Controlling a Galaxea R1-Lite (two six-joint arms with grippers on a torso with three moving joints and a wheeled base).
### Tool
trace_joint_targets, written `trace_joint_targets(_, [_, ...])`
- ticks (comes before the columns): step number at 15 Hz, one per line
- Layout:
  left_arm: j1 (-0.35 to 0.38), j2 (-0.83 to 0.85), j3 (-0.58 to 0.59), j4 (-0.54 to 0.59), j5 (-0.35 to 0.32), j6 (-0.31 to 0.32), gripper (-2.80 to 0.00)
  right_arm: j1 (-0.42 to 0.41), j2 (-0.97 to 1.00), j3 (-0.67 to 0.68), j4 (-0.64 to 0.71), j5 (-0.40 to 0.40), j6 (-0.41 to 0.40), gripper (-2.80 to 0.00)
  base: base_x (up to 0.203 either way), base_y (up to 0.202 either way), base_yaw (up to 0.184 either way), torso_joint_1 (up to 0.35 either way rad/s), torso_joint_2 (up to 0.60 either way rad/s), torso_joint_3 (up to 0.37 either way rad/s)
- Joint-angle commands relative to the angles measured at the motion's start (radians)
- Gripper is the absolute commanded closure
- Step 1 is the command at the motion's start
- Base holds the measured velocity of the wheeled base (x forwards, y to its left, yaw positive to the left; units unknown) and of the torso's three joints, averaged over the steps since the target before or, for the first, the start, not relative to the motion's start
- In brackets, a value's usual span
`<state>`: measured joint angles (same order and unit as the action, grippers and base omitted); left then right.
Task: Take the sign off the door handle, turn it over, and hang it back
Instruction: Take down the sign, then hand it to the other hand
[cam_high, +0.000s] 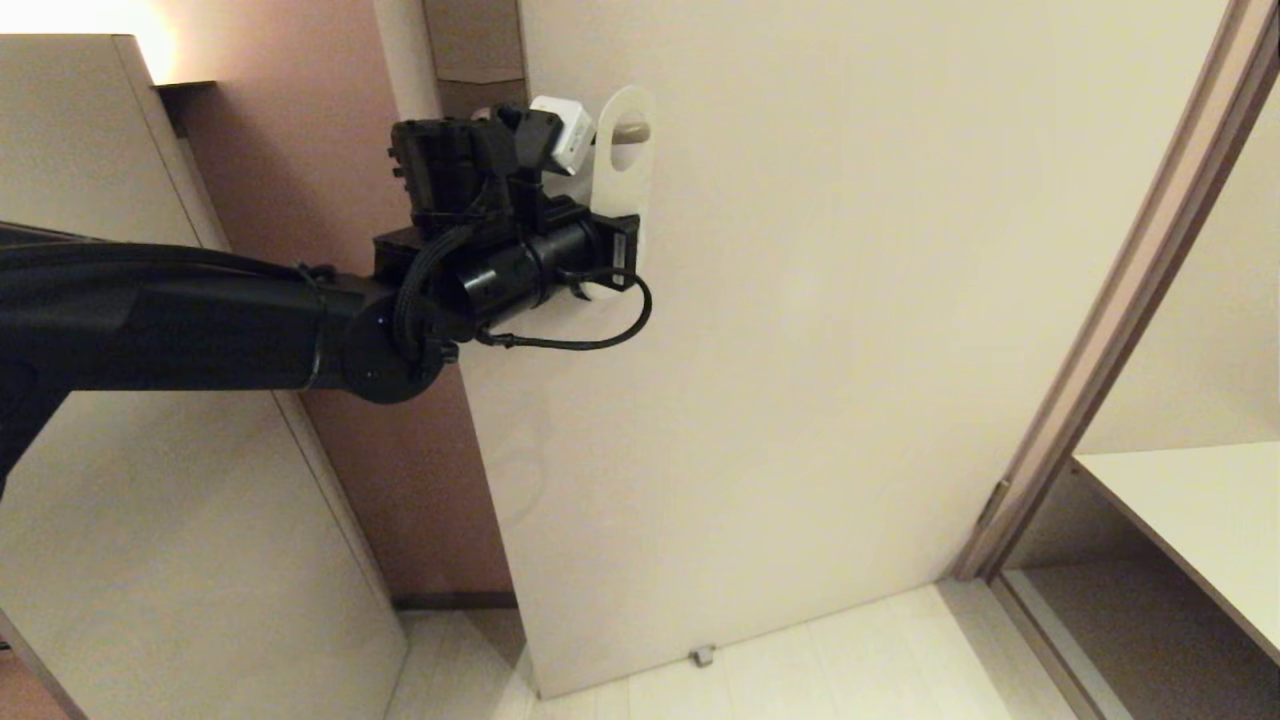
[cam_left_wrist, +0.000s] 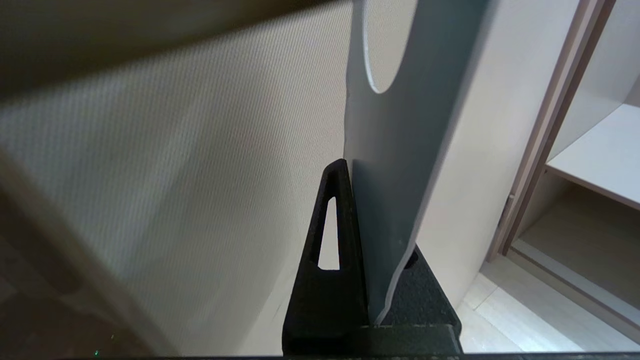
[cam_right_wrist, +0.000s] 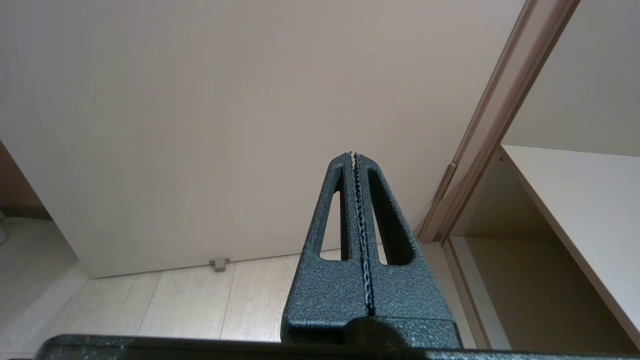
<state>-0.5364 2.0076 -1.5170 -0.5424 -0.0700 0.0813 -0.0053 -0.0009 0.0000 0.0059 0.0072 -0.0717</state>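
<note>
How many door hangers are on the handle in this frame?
1. The sign hangs with its hole around the door handle; the left gripper is shut on its lower end. Another could be hidden behind it, though none shows.

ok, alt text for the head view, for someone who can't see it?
The robot's left gripper is shut on the lower end of a white sign whose oval hole is around the door handle on a pale door. The black left arm reaches in from the robot's left; the right arm is out of this view. Below is light flooring, with a door frame and shelf on the right.
</note>
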Motion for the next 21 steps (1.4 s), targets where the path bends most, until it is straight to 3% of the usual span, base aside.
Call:
trace_joint_targets(1, [-0.006,0.017,-0.02,-0.002,-0.001,0.0,0.0,-0.001,0.001,0.0,0.0,0.0,-0.001,0.0,0.0,0.0,0.0,0.0,0.0,0.0])
trace_joint_targets(15, [-0.082,-0.007,-0.009,-0.002,-0.003,-0.003,0.0,0.001,0.001,0.0,0.0,0.0,-0.002,0.0,0.0,0.0,0.0,0.0,0.0,0.0])
trace_joint_targets(21, [-0.158,-0.103,0.107,-0.004,-0.013,-0.002,0.0,0.001,0.001,0.0,0.0,0.0,-0.002,0.0,0.0,0.0,0.0,0.0,0.0,0.0])
